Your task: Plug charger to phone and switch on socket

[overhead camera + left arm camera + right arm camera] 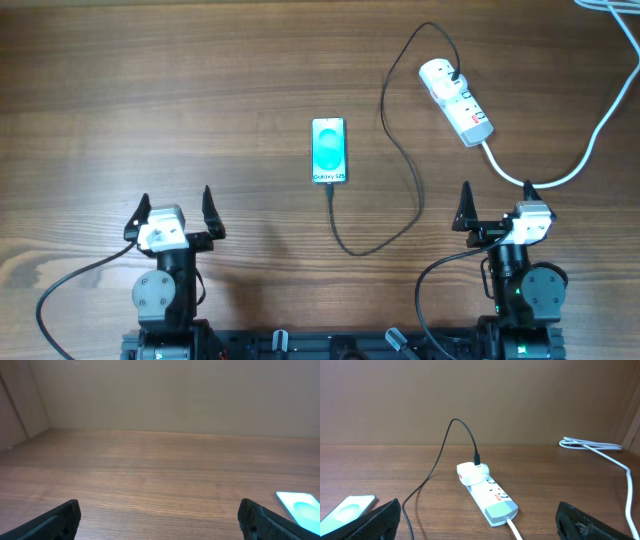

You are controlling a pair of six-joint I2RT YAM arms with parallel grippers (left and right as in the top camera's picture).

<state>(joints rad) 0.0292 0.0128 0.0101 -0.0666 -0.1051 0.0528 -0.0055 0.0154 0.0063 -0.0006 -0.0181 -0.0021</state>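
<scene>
The phone (329, 151) lies flat mid-table, teal screen up, its white label strip at the near end. The black charger cable (419, 200) runs from a white adapter in the socket (457, 100), loops left and down, and its tip meets the phone's near end; I cannot tell if it is inserted. The socket lies at the back right. My left gripper (170, 210) is open and empty at the near left. My right gripper (497, 205) is open and empty, near of the socket. The right wrist view shows the socket (487, 495), cable (440, 455) and phone (347, 510). The left wrist view shows the open fingers (160, 525) and the phone's corner (300, 507).
The socket's thick white lead (600, 125) curves from its near end past my right gripper and off the back right; it also shows in the right wrist view (600, 447). A beige wall (175, 395) stands behind the table.
</scene>
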